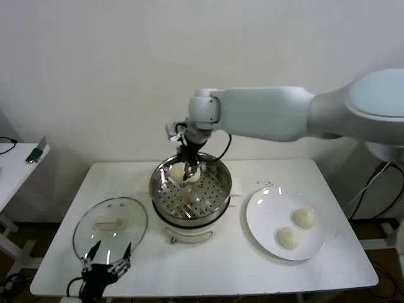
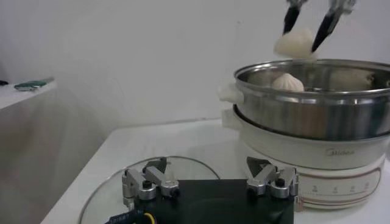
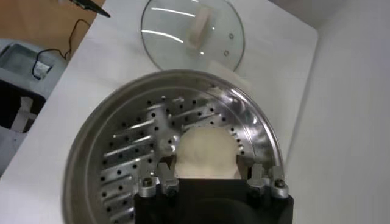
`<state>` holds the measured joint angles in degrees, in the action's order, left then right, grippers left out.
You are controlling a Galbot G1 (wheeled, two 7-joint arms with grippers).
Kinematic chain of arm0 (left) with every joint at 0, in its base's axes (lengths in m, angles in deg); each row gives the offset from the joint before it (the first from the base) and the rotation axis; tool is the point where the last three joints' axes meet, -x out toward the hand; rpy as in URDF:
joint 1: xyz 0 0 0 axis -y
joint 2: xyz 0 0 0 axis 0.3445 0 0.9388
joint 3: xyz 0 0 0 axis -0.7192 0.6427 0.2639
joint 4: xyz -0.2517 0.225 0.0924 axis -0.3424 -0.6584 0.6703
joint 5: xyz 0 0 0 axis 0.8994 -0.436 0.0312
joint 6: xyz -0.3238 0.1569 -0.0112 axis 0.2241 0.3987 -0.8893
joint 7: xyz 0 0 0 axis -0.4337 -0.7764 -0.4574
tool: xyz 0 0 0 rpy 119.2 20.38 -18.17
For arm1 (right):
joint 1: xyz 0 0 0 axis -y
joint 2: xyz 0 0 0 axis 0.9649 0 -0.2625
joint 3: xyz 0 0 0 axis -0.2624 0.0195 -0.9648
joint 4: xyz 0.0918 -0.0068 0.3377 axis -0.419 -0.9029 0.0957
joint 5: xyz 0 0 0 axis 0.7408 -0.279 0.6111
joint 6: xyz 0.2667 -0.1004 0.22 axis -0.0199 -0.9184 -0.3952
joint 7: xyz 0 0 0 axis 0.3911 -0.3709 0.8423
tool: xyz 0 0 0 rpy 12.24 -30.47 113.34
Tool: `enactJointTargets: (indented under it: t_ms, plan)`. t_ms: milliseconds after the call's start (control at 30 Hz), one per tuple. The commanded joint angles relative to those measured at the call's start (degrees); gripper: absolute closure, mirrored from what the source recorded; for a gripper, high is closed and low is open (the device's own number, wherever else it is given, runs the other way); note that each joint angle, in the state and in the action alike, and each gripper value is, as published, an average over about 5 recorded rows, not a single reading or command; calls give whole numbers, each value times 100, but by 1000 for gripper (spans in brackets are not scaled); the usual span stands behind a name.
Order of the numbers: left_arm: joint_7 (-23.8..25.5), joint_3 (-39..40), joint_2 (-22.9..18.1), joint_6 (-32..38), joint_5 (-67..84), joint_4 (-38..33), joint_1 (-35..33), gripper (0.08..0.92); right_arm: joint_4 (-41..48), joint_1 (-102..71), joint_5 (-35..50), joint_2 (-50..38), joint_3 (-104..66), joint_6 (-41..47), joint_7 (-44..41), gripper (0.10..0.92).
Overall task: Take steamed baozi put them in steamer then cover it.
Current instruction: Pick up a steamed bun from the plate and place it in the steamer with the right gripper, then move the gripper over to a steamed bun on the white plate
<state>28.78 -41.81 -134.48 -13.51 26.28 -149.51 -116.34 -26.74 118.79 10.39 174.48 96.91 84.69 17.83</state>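
Note:
The steamer (image 1: 218, 189) stands mid-table, a steel pot with a perforated tray on a cream base; it also shows in the left wrist view (image 2: 317, 115) and the right wrist view (image 3: 122, 152). My right gripper (image 1: 190, 167) is shut on a baozi (image 1: 193, 177) just above the pot's far rim. The right wrist view shows that baozi (image 3: 206, 149) between the fingers. One baozi (image 1: 178, 172) lies in the tray beside it (image 2: 287, 82). Two baozi (image 1: 304, 218) (image 1: 288, 238) lie on a white plate (image 1: 265, 208). My left gripper (image 1: 107, 265) is open and empty over the near edge of the glass lid (image 1: 110, 224).
The clear glass lid with a cream handle lies flat on the table left of the steamer (image 3: 192, 30). The plate lies right of the steamer. A second table with a small green object (image 1: 35, 153) stands at far left.

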Motion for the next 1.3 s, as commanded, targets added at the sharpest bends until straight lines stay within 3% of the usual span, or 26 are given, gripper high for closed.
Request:
enactJointTargets:
  t_ms: [33,367,600,767,967,1300]
  plan:
    - [0,-18,-13,-3,15,-26,-12,177,564,-750,-384,630,-23,56,149,355]
    - [-4,-11,-56,7,19,-52,-24,177,562,-995,-550,628,-140,286,630,340]
    - [-5,-6,-71,0,4,-112,-61,177,102,-205,-406,39,-76,40,328,215]
    - [-5,19,-92,9,-34,-123,-71,177,-609,807,-134,-975,310,-298,-310,203]
    - [-3,37,-90,4,-52,-122,-54,177,-1826,1722,-49,-2779,1121,-419,-681,202]
    - [0,49,-85,-16,-84,-122,-28,177,-2953,1163,-1371,-5057,2090,-222,-148,203]
